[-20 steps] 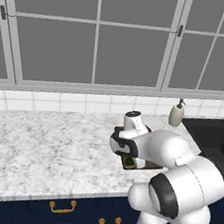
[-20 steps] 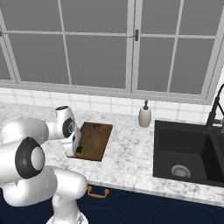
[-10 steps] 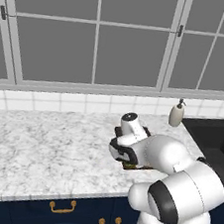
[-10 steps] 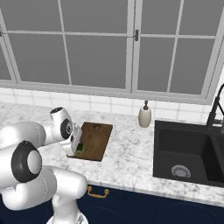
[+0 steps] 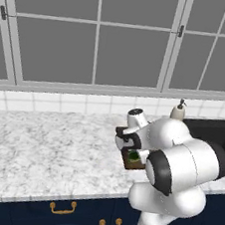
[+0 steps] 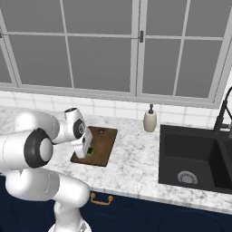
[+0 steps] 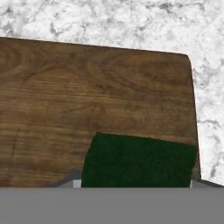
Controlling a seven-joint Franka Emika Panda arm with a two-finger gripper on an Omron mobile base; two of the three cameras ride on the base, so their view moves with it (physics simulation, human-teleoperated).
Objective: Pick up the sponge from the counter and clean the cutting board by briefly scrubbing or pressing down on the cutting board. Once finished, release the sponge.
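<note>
Speckled white-grey marble counter (image 6: 131,158) carries the flat dark brown wooden cutting board (image 6: 102,140); gripper (image 6: 86,152) fingers clamp the small green-topped sponge (image 7: 138,159) low over it, so pickup looks done, pressing underway, release left.

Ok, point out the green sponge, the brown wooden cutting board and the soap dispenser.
green sponge (image 7: 139,161), hand view, its top face
brown wooden cutting board (image 6: 102,141), right base view, bare middle
soap dispenser (image 6: 150,120), right base view, its body

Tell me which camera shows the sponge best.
The hand view: the sponge lies large and close on the cutting board, green top plain. The right base view shows a small green block beside the tool; the left base view a green patch behind the arm.
</note>
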